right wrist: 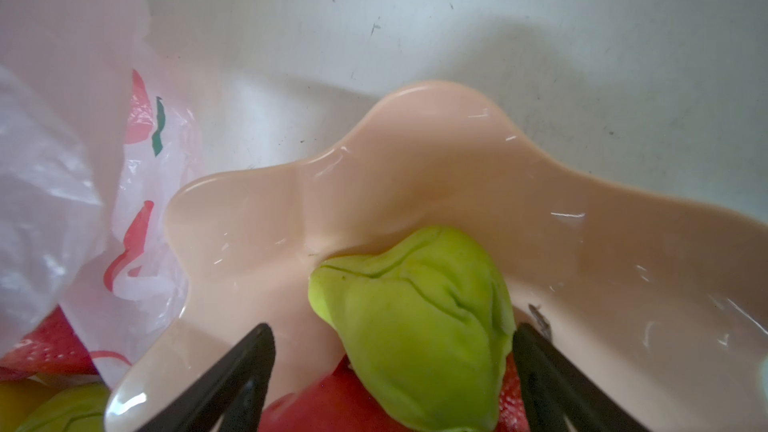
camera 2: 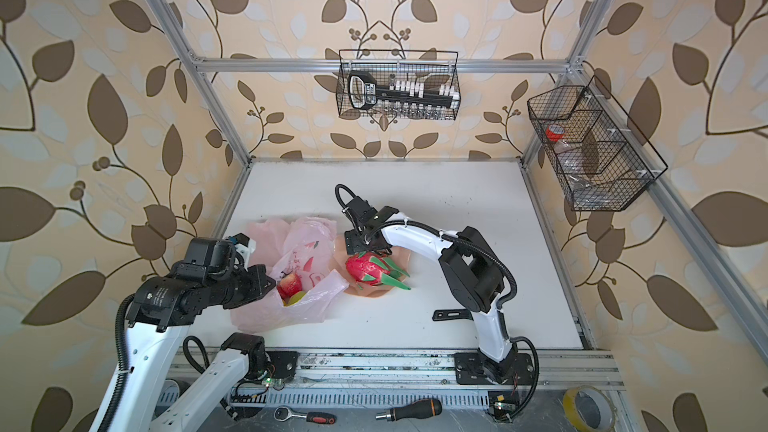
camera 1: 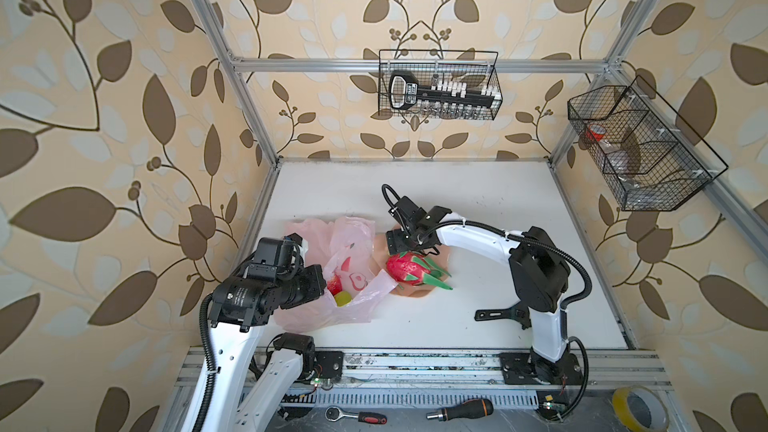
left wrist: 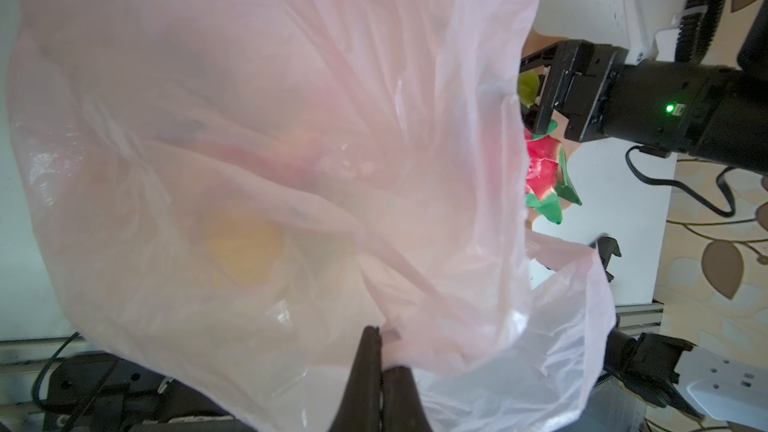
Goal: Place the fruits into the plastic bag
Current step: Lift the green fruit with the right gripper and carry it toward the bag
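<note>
On the white table (camera 1: pixel 478 201) lie one plastic bag (camera 1: pixel 353 243) and, just beside it, one peach-pink scalloped bowl (right wrist: pixel 415 139). One dragon fruit (camera 1: pixel 409 268), red with green scales, lies in the bowl. The right wrist view shows one green pear (right wrist: pixel 419 317) there too, with red fruit skin under it. The right gripper (right wrist: pixel 392 328) hangs over the bowl with its jaws spread wide on either side of that pear, one finger at the pear's edge and the other clear of it, gripping nothing. The left gripper (left wrist: pixel 384 351) has its fingers pressed together, pinching a fold of the bag's rim. Through the bag's open mouth one red strawberry (camera 2: pixel 289 283) and one yellow fruit (camera 1: pixel 343 297) show in the top views, and the right wrist view shows a second green pear (right wrist: pixel 70 409) beside them. Red and green print (right wrist: pixel 141 126) marks the bag, but no word of it can be read. Two black wire baskets hang on the frame: the back basket (camera 1: pixel 457 112) holds one socket set (camera 1: pixel 440 93) whose handle label is too small to read, and the side basket (camera 1: pixel 665 189) holds things I cannot make out. Along the front edge lie one ratchet (camera 1: pixel 357 414), one screwdriver (camera 1: pixel 461 409) and one roll of yellow tape (camera 1: pixel 640 411).
</note>
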Robot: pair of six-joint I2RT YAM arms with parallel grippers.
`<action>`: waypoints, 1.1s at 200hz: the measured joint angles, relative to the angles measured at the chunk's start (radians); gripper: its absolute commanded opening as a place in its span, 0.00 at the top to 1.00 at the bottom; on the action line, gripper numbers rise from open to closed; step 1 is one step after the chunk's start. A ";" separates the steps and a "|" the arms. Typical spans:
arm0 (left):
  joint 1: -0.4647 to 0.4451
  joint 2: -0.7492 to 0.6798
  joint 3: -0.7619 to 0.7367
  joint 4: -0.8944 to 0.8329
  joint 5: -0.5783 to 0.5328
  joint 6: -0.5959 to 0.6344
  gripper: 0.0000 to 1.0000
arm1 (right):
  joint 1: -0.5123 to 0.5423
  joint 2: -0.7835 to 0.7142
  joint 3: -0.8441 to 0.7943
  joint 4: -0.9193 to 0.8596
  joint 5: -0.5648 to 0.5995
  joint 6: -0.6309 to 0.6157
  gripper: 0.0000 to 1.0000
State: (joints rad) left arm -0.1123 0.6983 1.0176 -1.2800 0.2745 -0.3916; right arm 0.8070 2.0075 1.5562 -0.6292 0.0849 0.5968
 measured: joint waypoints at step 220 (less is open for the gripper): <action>0.000 0.004 -0.010 0.013 -0.021 0.007 1.00 | -0.034 0.069 0.074 -0.025 0.031 -0.007 0.58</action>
State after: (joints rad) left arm -0.1123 0.7025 1.0080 -1.2671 0.2531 -0.3843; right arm 0.7734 2.0769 1.6302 -0.6540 0.1158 0.5900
